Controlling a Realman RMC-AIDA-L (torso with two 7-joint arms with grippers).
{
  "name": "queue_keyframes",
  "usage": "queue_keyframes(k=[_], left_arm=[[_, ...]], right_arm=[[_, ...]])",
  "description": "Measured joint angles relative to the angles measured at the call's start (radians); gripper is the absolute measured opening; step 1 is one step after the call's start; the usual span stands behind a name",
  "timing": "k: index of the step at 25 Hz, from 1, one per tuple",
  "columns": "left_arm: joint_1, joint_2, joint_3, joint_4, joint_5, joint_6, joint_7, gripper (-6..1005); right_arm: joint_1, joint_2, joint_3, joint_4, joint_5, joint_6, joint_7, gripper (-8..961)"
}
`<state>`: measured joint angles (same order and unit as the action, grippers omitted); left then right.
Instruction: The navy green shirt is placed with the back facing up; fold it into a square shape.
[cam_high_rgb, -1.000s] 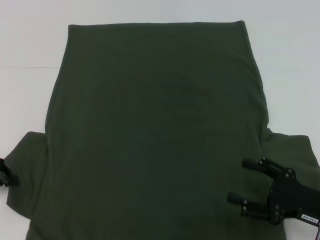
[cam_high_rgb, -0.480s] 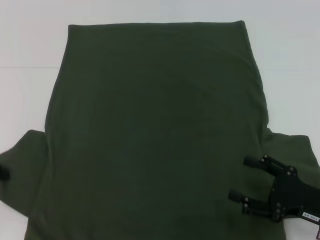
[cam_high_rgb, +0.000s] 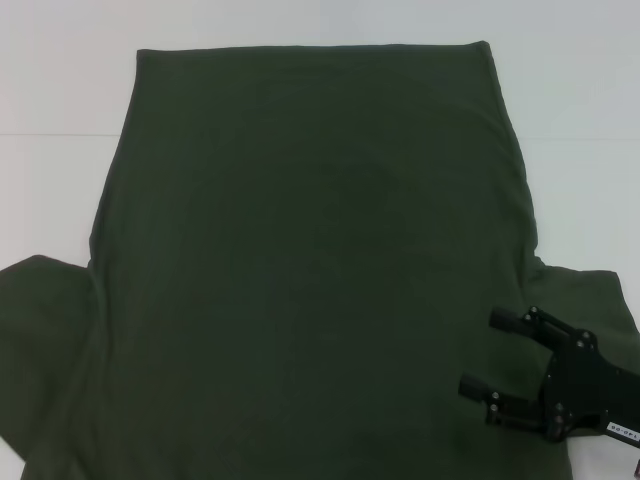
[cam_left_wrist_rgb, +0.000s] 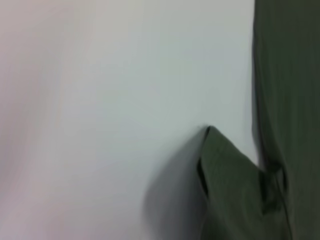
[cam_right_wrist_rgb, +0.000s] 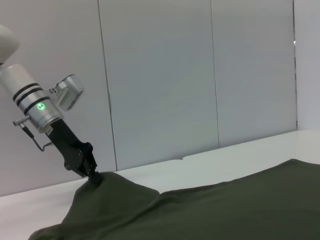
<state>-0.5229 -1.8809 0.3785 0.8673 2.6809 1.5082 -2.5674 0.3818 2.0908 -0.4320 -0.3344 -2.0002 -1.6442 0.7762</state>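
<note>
The navy green shirt (cam_high_rgb: 310, 250) lies flat with its plain back up and covers most of the white table (cam_high_rgb: 60, 80). My right gripper (cam_high_rgb: 478, 351) is open and empty, low over the shirt's near right part beside the right sleeve (cam_high_rgb: 580, 300). My left gripper is out of the head view. It shows in the right wrist view (cam_right_wrist_rgb: 91, 174), shut on the tip of the left sleeve (cam_right_wrist_rgb: 107, 187) and lifting it into a peak. The left wrist view shows that raised sleeve corner (cam_left_wrist_rgb: 225, 175) above the table.
Bare white table (cam_high_rgb: 570, 90) lies to the left, to the right and beyond the shirt's far hem. A grey panelled wall (cam_right_wrist_rgb: 160, 75) stands behind the table in the right wrist view.
The left gripper has left the head view at the left edge, and the left sleeve has spread outward to that edge. The right gripper has risen slightly.
</note>
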Motion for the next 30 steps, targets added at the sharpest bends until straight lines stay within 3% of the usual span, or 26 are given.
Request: queue_keyframes(k=[19, 30], left_arm=[[0.003, 0.002, -0.007, 0.101, -0.007, 0.067, -0.007, 1], [-0.037, -0.006, -0.005, 0.106, -0.069, 0.158, -0.015, 1]], right_arm=[[-0.001, 0.000, 0.003, 0.000, 0.000, -0.024, 0.000, 941], [-0.002, 0.000, 0.002, 0.000, 0.000, -0.027, 0.003, 941]])
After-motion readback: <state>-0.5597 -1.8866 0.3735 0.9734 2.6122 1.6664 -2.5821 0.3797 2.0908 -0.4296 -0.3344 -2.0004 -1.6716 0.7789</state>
